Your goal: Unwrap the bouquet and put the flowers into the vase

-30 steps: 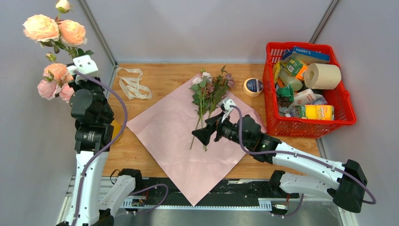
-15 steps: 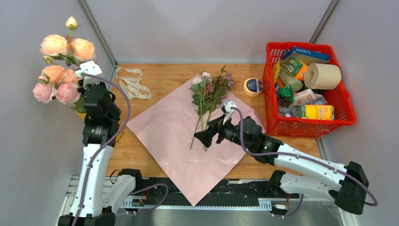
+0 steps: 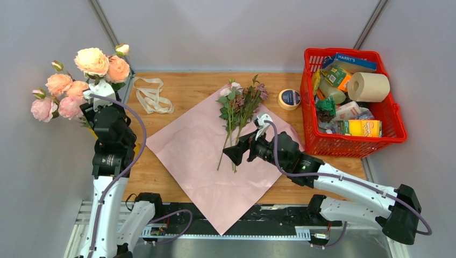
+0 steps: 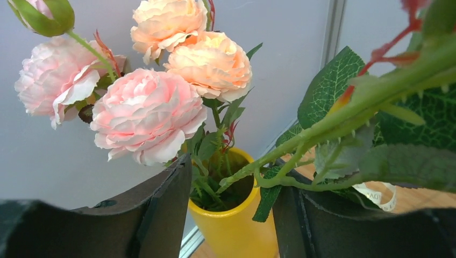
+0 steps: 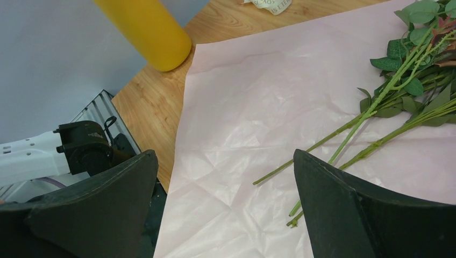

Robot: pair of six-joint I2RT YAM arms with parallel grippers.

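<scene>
1. Left gripper (image 4: 234, 172): the jaws stand apart. They were closed on the stems a second ago and now pinch nothing. One thorny stem crosses the gap and leans near the right-hand finger.
2. Flowers, first bunch (image 4: 148, 113): pink and peach blooms, carried high a second ago and now lower. Their stems drop into the mouth of the vase (image 4: 236, 226). In the top view the heads (image 3: 91, 62) fan out above the left arm.
3. Vase: a yellow tube standing at the left edge of the table, just off the corner of the paper (image 5: 145, 32). In the top view the left arm mostly hides it.
4. Flowers, remainder (image 3: 236, 107): a few mauve-headed stems lying on the opened wrapping paper (image 3: 193, 156), unmoved.
5. Right gripper (image 5: 223, 153): jaws wide and empty, hovering over the paper with the stem ends (image 5: 328, 161) between and ahead of the fingers.
6. Ribbon (image 3: 150, 95): loose on the table behind the paper.
7. Judgement: unwrapping is done and the first bunch looks delivered and released. The stems on the paper remain, and the right arm seems placed to take them.
</scene>
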